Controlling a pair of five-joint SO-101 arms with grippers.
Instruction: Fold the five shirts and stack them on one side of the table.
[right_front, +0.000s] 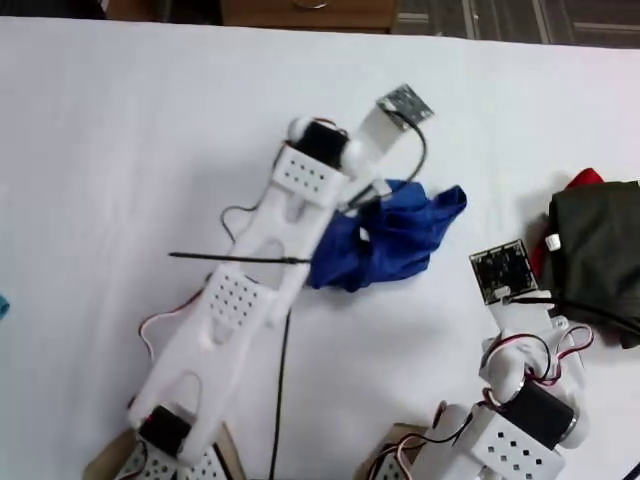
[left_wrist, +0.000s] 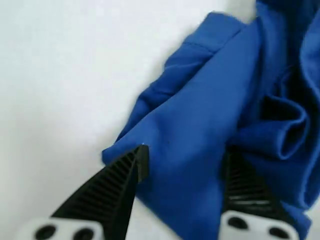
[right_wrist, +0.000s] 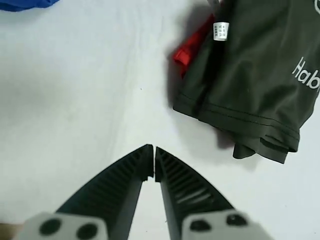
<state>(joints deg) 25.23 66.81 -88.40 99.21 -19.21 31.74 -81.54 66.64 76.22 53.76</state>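
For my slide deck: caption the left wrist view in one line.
Left gripper open astride a fold of the crumpled blue shirt on the white table.

Likely a robotics lab bench: white-covered table (right_front: 100, 150), bare circuit boards (right_front: 498, 271), loose wires (right_front: 281, 385), wooden furniture (right_front: 300, 12) behind.

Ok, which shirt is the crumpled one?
The blue shirt, bunched up inside the open left gripper; the dark green shirt lies neatly folded on top of a red shirt.
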